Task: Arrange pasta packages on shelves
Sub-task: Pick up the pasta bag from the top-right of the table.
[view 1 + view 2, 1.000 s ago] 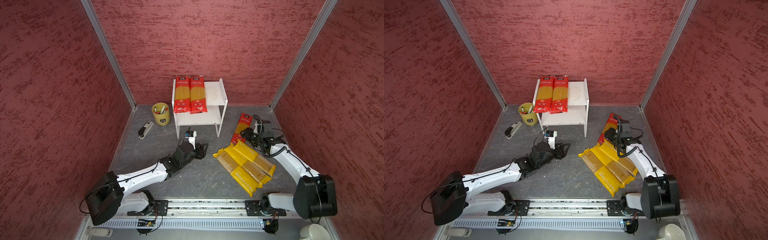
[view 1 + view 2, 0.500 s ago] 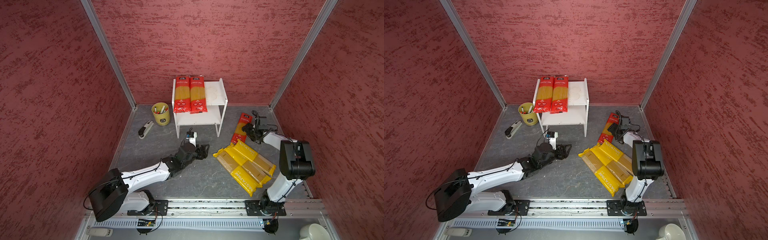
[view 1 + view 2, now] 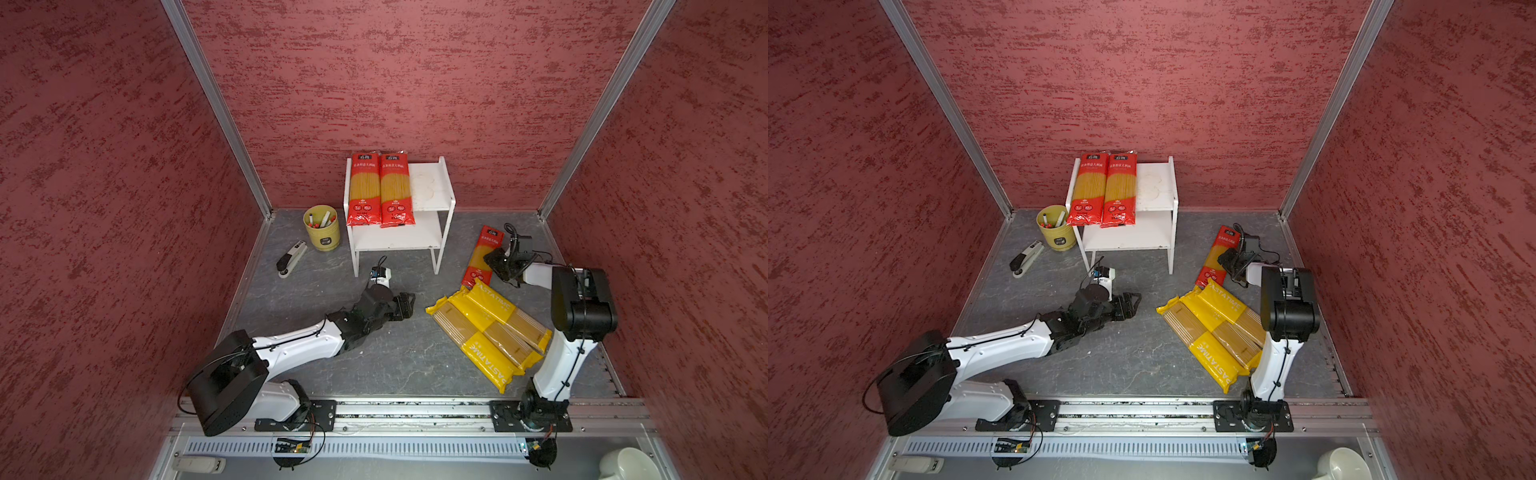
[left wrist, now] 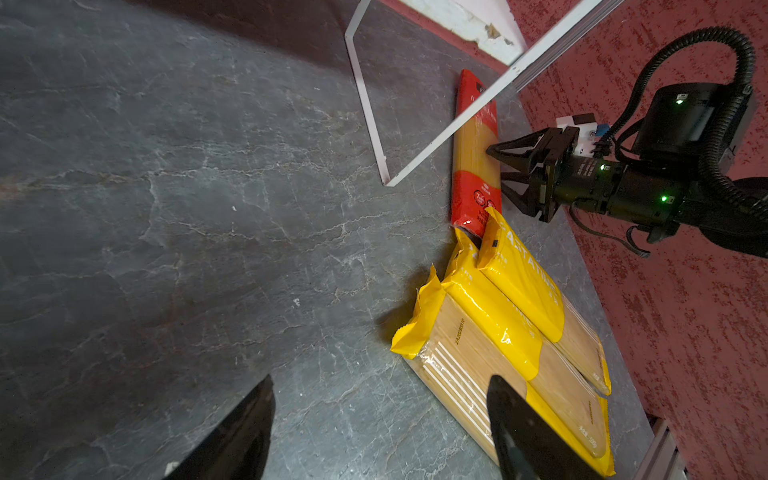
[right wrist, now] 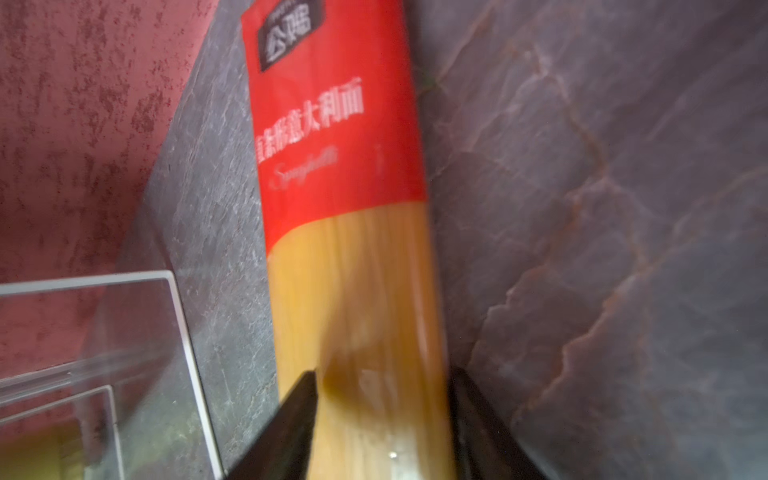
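Two red-ended pasta packages (image 3: pixel 363 189) (image 3: pixel 397 189) lie side by side on the left of the white shelves' top board (image 3: pixel 432 195); both top views show them. A third red pasta package (image 3: pixel 484 255) (image 5: pixel 345 166) lies on the grey floor right of the shelves. My right gripper (image 3: pixel 492 262) (image 5: pixel 382 378) straddles its clear middle, fingers pressed on both long edges. Three yellow PASTATIME packages (image 3: pixel 486 332) (image 4: pixel 498 324) lie stacked slantwise in front of it. My left gripper (image 3: pixel 405 305) (image 4: pixel 380 419) stands open low over bare floor, just left of the yellow ones.
A yellow cup of pens (image 3: pixel 322 228) and a black-and-white stapler (image 3: pixel 291 259) sit left of the shelves. Red walls close in three sides. The right arm's elbow (image 3: pixel 582 307) stands over the yellow packages' right end. A white mug (image 3: pixel 627 465) sits beyond the front rail.
The right arm reared up at the elbow, its gripper came down over the floor's red package, and the jaws narrowed onto it. The left gripper opened wider and sank a little.
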`<state>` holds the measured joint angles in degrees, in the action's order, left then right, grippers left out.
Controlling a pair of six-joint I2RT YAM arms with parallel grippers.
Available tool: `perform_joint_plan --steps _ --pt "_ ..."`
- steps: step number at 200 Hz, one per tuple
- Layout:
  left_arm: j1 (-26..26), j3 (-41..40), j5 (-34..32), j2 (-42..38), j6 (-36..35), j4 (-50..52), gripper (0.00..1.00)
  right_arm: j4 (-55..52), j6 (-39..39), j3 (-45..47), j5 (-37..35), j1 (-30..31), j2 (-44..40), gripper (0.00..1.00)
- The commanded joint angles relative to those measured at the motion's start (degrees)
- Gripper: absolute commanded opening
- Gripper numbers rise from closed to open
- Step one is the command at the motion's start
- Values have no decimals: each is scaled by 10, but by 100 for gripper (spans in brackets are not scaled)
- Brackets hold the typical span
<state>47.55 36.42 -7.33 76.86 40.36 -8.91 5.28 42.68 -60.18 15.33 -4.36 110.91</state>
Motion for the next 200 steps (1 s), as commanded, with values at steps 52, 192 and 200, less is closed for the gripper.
perform_joint_plan --steps 52,192,200 --pt "-32 0 48 -21 10 -3 78 137 53 10 112 -7 -38 5" --pt "-104 -18 128 -57 35 -50 76 152 140 110 182 -3 -271 0" --pt "-99 -24 133 -58 44 -70 76 144 139 130 186 -1 -300 0"
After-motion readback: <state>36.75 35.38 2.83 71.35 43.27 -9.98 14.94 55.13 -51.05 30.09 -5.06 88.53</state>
